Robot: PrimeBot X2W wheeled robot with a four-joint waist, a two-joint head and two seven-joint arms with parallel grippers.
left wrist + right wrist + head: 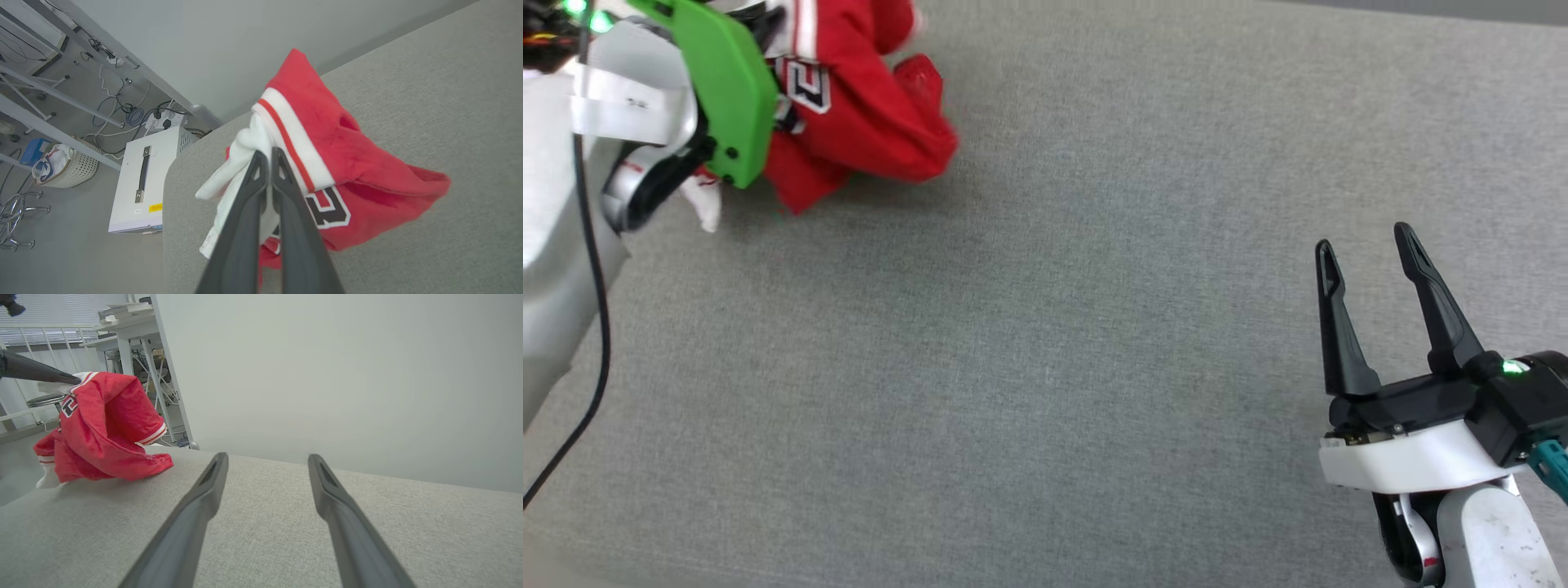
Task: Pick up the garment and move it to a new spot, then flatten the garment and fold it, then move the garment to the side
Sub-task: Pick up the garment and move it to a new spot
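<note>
The garment [866, 122], a red jersey with white striped trim and a black number, is bunched at the table's far left corner. Part of it is lifted off the grey surface and the lower folds still rest on it. In the left wrist view my left gripper [267, 156] is shut on the garment [351, 163], pinching white fabric beside the striped trim. A green cover on the left arm [727, 90] hides those fingers in the head view. My right gripper [1365, 245] hovers open and empty at the near right, far from the garment [106, 433]; its fingers [204, 498] point across bare cloth.
The grey fabric-covered table [1054, 343] spreads wide between the two arms. Its left corner edge [167, 212] drops to a floor with a white handled box [143, 183], a woven basket [69, 167] and cables. A pale wall [347, 375] stands behind the far edge.
</note>
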